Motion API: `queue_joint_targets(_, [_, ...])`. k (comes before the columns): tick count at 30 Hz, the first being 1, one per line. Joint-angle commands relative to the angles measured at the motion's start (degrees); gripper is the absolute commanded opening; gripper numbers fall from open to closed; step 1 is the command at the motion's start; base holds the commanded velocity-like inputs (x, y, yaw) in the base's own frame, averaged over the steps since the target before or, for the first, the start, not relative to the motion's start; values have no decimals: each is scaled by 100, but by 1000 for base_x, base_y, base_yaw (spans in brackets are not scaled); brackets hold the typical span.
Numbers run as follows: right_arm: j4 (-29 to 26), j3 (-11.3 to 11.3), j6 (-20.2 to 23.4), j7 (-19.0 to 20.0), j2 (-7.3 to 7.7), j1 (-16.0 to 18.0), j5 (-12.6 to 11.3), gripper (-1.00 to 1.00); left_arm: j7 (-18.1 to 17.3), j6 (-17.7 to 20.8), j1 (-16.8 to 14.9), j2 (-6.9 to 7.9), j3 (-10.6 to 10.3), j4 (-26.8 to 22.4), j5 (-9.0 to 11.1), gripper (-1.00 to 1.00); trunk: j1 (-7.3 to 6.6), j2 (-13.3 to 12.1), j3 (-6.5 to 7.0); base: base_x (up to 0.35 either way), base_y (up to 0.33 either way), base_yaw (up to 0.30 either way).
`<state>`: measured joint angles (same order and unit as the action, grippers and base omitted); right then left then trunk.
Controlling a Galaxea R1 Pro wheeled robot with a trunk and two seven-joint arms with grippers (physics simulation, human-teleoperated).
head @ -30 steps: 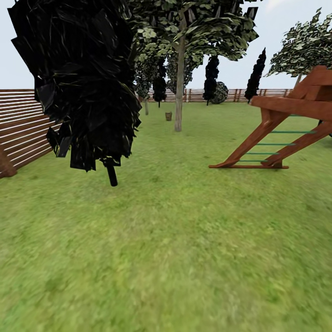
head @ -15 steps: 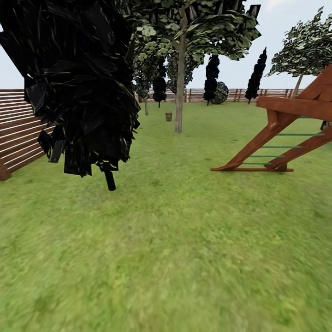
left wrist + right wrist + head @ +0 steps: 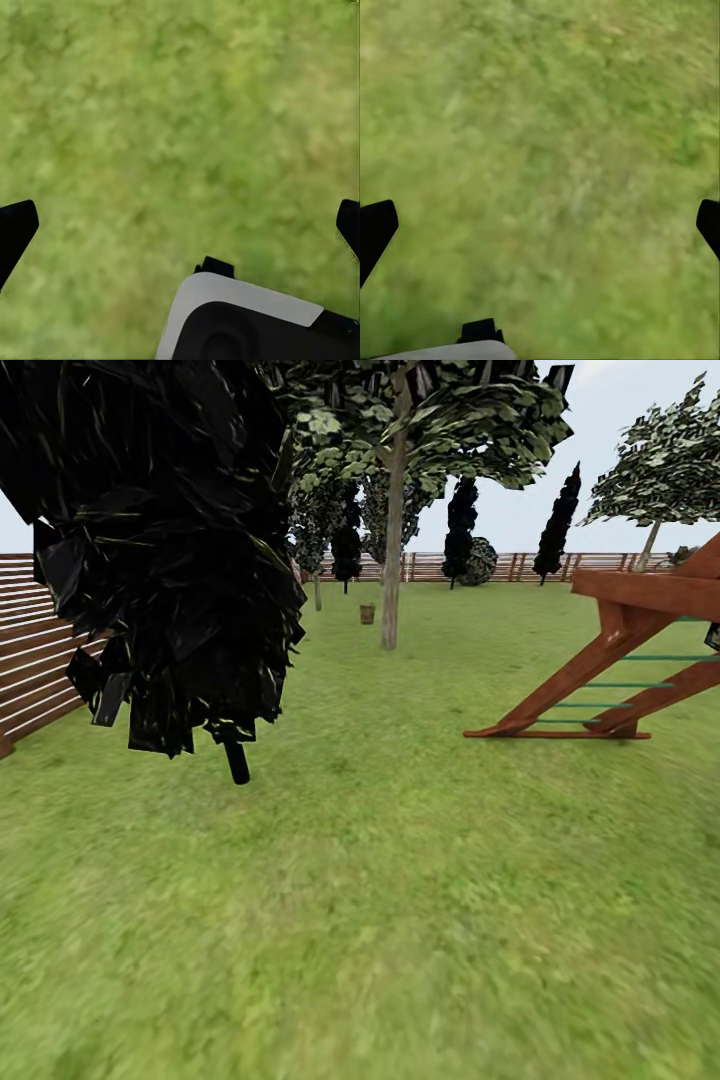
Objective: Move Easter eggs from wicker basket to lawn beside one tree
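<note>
Crossing the lawn point(image 3: 400, 920) toward the far basket point(image 3: 367, 614).
Both grippers point(image 3: 180, 225) point(image 3: 540, 225) hung empty, fingers wide apart; steering right of the dark tree point(image 3: 165, 550) looked wise.

Both arms hang with their wrists turned downward, the fingers pointing at the ground. The left gripper point(image 3: 180, 225) is spread wide: its two dark fingertips point(image 3: 15, 229) sit far apart, with nothing between them, and below the gap a grey and black rounded part of the robot's own body shows. The right gripper point(image 3: 540, 225) is likewise spread wide, its black fingertips point(image 3: 375, 229) well apart and holding nothing; a small black block and a pale edge of the robot's body lie near the finger bases.
</note>
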<state>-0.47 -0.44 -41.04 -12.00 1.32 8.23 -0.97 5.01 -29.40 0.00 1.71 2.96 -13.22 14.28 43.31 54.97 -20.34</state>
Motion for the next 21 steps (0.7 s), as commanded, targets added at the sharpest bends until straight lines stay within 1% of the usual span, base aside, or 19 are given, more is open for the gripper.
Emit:
queue_joint_targets(1, [3, 0, -18, -4, 0, 3, -8, 100, 9, -6, 0, -1, 20, -5, -21, 100, 4, 3, -6, 333, 78, 0])
queue_joint_targets(11, [3, 0, -18, -4, 0, 3, -8, 100, -2, 4, 0, -1, 20, -5, -21, 100, 4, 3, -6, 333, 78, 0])
queue_joint_targets(13, [3, 0, -18, -4, 0, 3, -8, 100, -22, 4, 0, -70, 14, -5, -31, 100, 4, 3, -6, 333, 78, 0])
queue_joint_targets(14, [3, 0, -18, -4, 0, 3, -8, 100, -24, 4, 0, -81, 15, -5, -34, 100, 4, 3, -6, 333, 78, 0])
queue_joint_targets(21, [3, 0, -18, -4, 0, 3, -8, 100, -20, 7, 0, -100, 12, -5, -39, 100, 4, 3, -6, 333, 78, 0])
